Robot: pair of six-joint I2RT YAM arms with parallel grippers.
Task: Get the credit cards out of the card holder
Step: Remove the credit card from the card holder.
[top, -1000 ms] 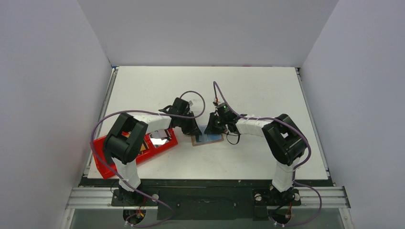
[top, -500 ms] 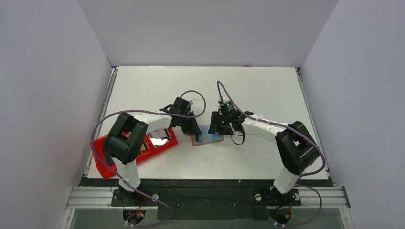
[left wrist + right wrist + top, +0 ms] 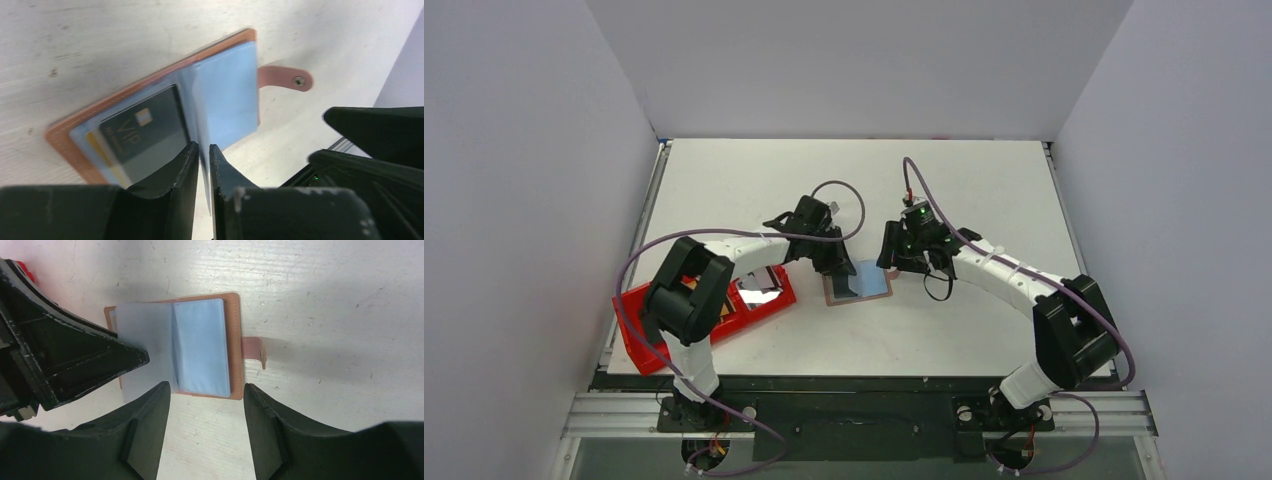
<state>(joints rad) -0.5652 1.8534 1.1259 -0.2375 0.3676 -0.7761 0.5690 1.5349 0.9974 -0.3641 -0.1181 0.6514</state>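
Note:
The tan-brown card holder (image 3: 860, 288) lies open on the table between both arms, its snap tab (image 3: 286, 79) pointing right. My left gripper (image 3: 202, 147) is shut on a thin pale blue-grey inner leaf (image 3: 145, 347) and holds it raised off the holder (image 3: 150, 100); I cannot tell whether a card is in it. A dark card marked VIP (image 3: 145, 131) sits in the left sleeve. My right gripper (image 3: 206, 387) is open and empty, just off the holder's (image 3: 202, 347) right edge. From above, the left gripper (image 3: 842, 270) is over the holder and the right gripper (image 3: 891, 257) is at its right.
A red tray (image 3: 639, 335) stands at the table's left front edge with shiny silver cards (image 3: 759, 288) in it, under my left forearm. The two grippers are close together; the right one (image 3: 372, 150) shows in the left wrist view.
My right arm has swung right and back, off the holder. My left gripper has shifted slightly right over the holder with the leaf in it.

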